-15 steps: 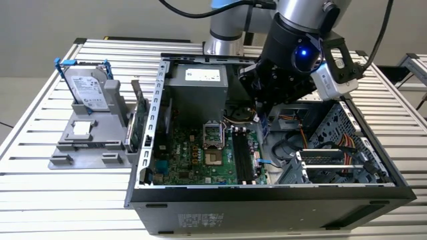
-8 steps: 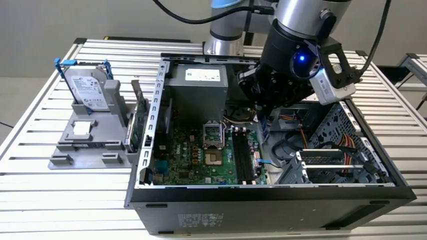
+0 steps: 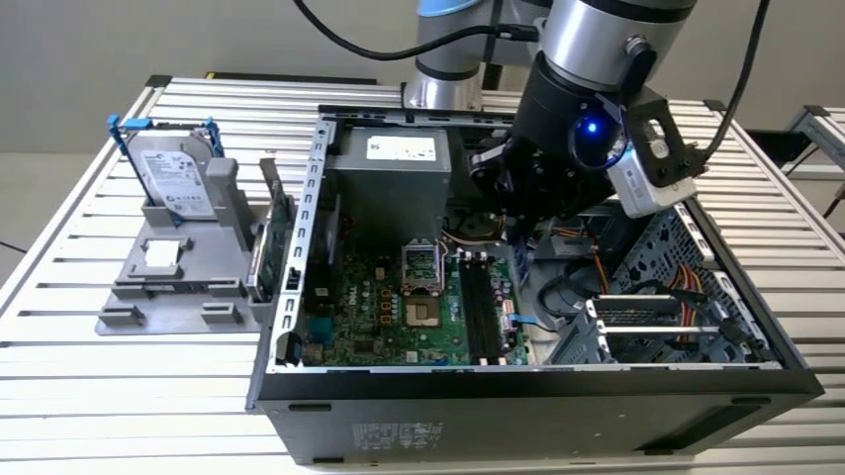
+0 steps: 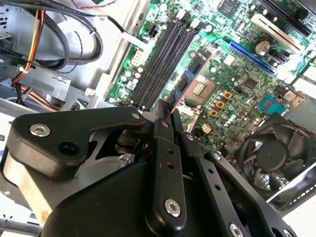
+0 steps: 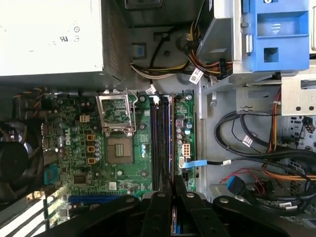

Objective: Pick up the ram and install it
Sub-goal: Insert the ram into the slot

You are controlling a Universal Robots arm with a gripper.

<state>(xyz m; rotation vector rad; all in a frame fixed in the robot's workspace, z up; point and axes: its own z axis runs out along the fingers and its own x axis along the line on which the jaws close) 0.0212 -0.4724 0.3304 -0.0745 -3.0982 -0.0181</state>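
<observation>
My gripper point(image 3: 525, 230) hangs inside the open computer case point(image 3: 528, 381), over the motherboard's right part in the exterior view. It is shut on the ram point(image 4: 190, 74), a thin dark blue stick held edge-on between the fingertips point(image 4: 163, 123). A blue sliver of the ram point(image 5: 176, 226) shows between the fingers in the first wrist view. The stick hovers just above the black memory slots point(image 5: 162, 138), roughly parallel to them and close to the slot nearest the case's drive side. Those slots point(image 3: 482, 309) look bare in the exterior view.
The grey power supply point(image 3: 390, 183) fills the case's back left corner. The CPU socket point(image 5: 118, 148) and a fan point(image 4: 274, 153) lie beside the slots. Cable bundles point(image 5: 256, 163) crowd the drive bay. A silver hard drive point(image 3: 178, 178) and a green card point(image 3: 271, 247) sit in a grey rack outside.
</observation>
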